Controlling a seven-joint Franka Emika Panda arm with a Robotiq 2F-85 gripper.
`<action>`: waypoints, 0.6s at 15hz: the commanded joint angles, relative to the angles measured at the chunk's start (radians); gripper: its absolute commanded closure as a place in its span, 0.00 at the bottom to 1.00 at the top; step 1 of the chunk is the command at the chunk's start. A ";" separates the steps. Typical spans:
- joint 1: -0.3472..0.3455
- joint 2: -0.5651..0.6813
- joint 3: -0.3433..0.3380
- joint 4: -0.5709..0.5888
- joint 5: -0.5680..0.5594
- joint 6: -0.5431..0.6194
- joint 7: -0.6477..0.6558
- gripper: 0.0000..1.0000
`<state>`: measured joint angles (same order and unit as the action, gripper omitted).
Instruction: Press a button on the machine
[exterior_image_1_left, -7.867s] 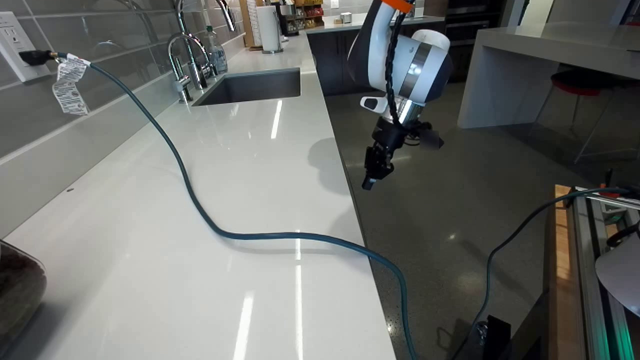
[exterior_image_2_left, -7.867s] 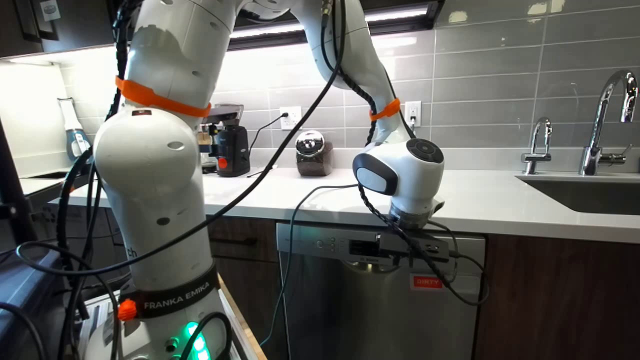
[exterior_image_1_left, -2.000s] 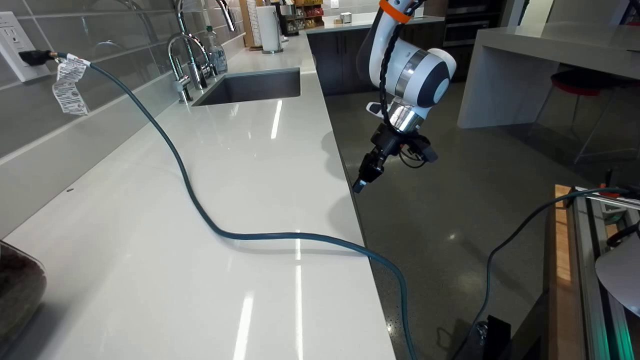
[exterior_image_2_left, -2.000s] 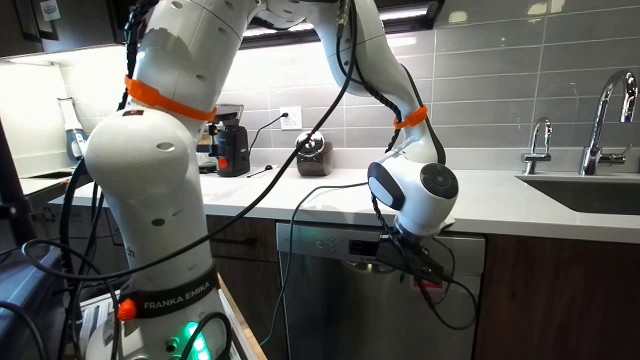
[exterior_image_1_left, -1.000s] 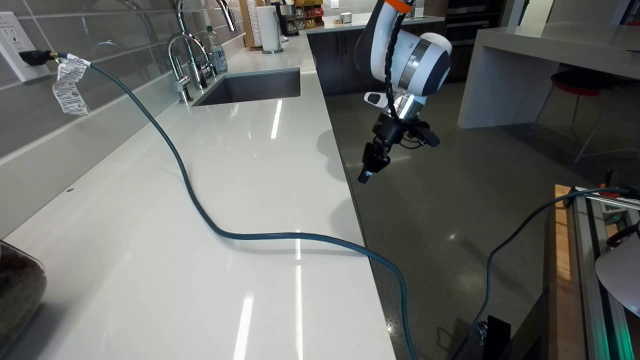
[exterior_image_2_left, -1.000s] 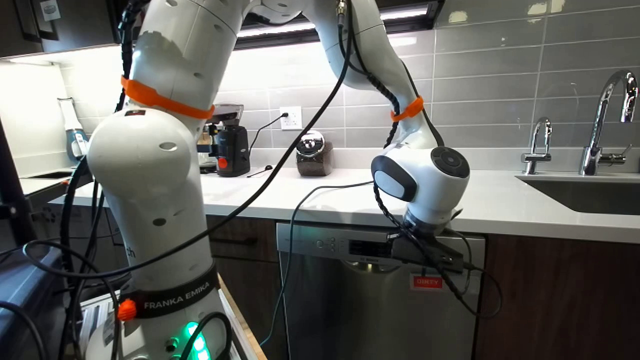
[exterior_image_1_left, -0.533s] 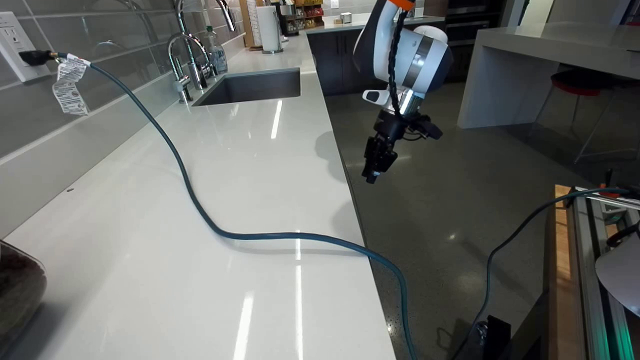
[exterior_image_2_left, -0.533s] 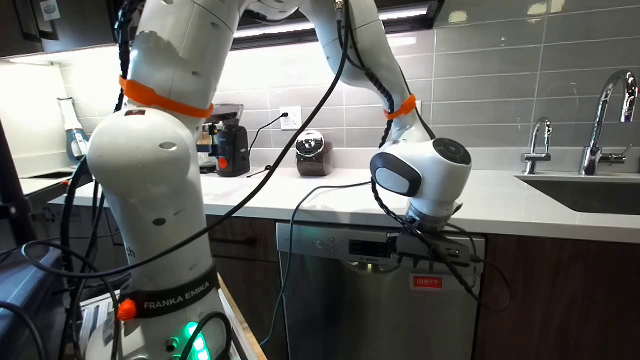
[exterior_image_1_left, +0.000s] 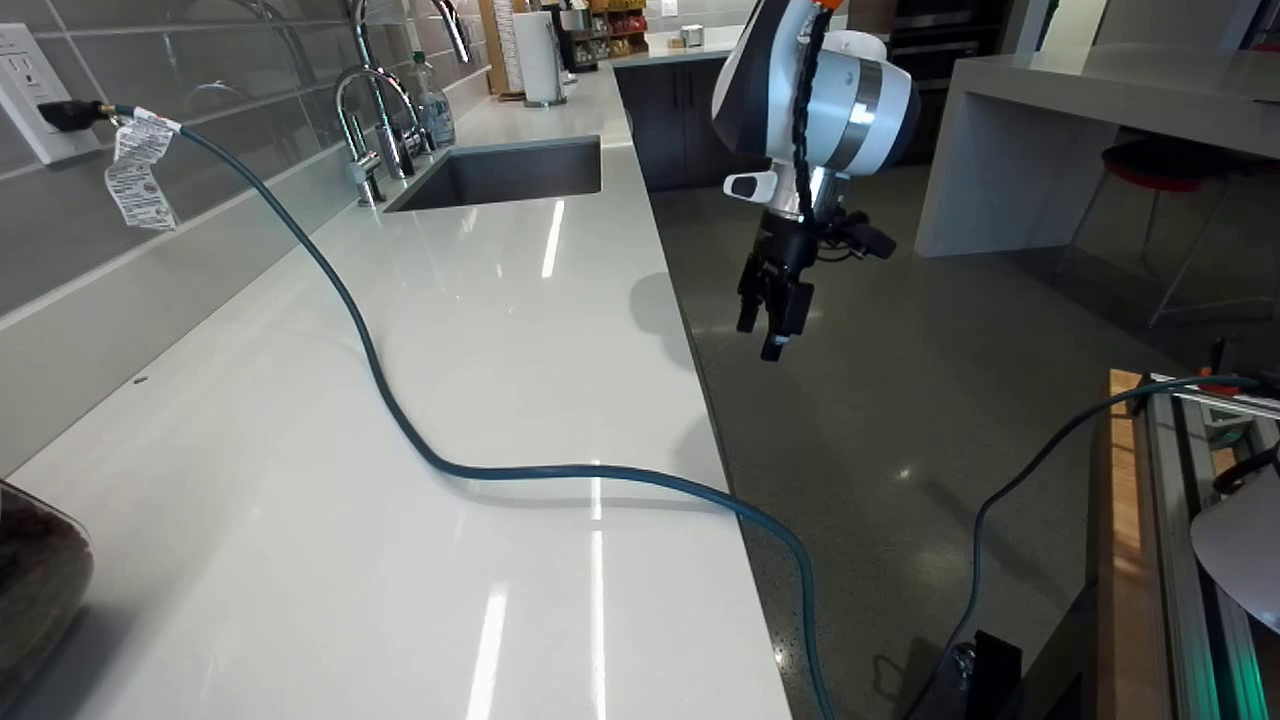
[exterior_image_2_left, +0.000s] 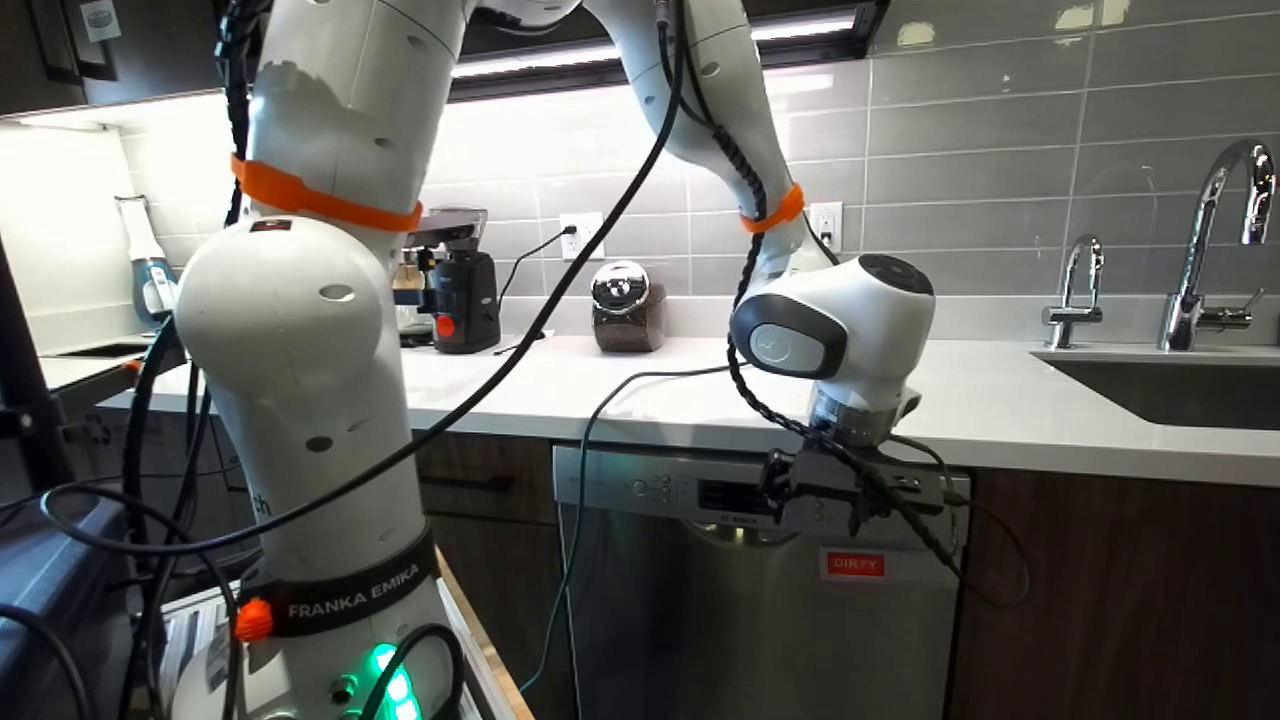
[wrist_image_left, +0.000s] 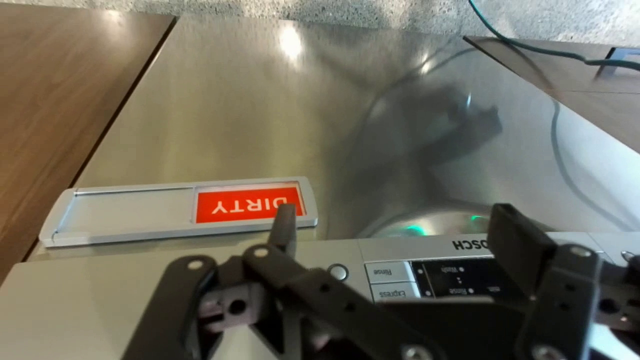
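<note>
The machine is a steel Bosch dishwasher (exterior_image_2_left: 740, 630) under the counter, with its control panel (exterior_image_2_left: 615, 480) along the top. Upside down in the wrist view, the panel shows a round button (wrist_image_left: 338, 271), a Rinse button (wrist_image_left: 390, 272), an Express button (wrist_image_left: 394, 290) and a dark display (wrist_image_left: 450, 275). Wide apart over this panel stand the black fingers of my gripper (wrist_image_left: 395, 212), which is open and holds nothing. More buttons are hidden behind the gripper. In an exterior view, the gripper (exterior_image_1_left: 759, 338) hangs tilted downward, apart from the counter's front edge.
A red DIRTY sign (wrist_image_left: 240, 204) sits on the dishwasher door beside the left finger. The white counter (exterior_image_1_left: 350, 580) overhangs the door. A green cable (exterior_image_1_left: 580, 470) crosses the counter and drops to the floor. The sink (exterior_image_2_left: 1180, 385) lies to one side.
From shut, my gripper's jaws have spread wide over the last second. The hand has risen slightly and drawn back from the counter edge, and the wrist has turned.
</note>
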<state>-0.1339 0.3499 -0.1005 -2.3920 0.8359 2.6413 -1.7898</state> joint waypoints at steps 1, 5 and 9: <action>0.015 -0.058 0.003 -0.054 -0.149 0.044 0.160 0.00; 0.016 -0.103 0.005 -0.075 -0.340 0.027 0.355 0.00; 0.014 -0.149 0.011 -0.089 -0.524 0.006 0.544 0.00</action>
<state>-0.1239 0.2549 -0.0939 -2.4428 0.4327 2.6531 -1.3792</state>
